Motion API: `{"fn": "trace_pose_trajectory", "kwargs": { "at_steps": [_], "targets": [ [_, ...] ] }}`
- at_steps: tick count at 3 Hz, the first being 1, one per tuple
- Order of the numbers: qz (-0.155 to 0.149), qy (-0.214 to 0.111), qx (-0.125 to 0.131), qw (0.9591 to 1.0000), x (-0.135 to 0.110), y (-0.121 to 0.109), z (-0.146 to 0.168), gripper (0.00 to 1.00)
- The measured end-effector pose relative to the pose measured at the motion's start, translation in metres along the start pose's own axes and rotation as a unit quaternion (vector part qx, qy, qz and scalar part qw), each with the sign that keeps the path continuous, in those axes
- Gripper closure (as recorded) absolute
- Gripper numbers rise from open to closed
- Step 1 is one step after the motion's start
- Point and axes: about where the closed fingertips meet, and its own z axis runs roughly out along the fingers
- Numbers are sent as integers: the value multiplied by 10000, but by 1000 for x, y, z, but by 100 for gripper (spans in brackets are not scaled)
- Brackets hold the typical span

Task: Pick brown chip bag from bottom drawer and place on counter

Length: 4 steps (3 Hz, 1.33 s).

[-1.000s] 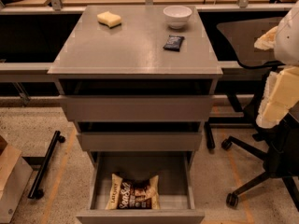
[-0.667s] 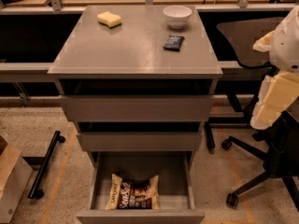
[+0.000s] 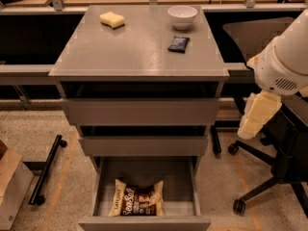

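The brown chip bag [image 3: 137, 205] lies flat in the open bottom drawer [image 3: 144, 223], with its white lettering facing up and its cream ends to the left and right. The counter [image 3: 137, 49] is the grey top of the cabinet. My gripper [image 3: 257, 115] shows as a cream part hanging below the white arm [image 3: 284, 64] at the right. It is level with the upper drawers, to the right of the cabinet, and well above and right of the bag. It holds nothing that I can see.
On the counter are a yellow sponge [image 3: 112, 19], a white bowl [image 3: 182, 16] and a small dark packet [image 3: 178, 44]. The two upper drawers [image 3: 139, 110] stand slightly open. A black office chair [image 3: 272, 167] is at the right and a cardboard box [image 3: 9, 186] at the left.
My arm and gripper have moved left and slightly down, closer to the cabinet's right side. The chip bag and the drawers have not moved.
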Motion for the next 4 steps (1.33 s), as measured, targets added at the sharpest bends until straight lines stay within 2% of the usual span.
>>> {"fn": "trace_pose_trajectory", "kwargs": {
  "at_steps": [1, 2, 3, 4],
  "targets": [
    [51, 3, -2, 10000, 0, 0, 2, 0],
    [170, -261, -385, 9988, -3, 16, 22, 0],
    [442, -620, -815, 9938, -13, 45, 62, 0],
    [672, -909, -1054, 9880, -28, 72, 113, 0]
  ]
}}
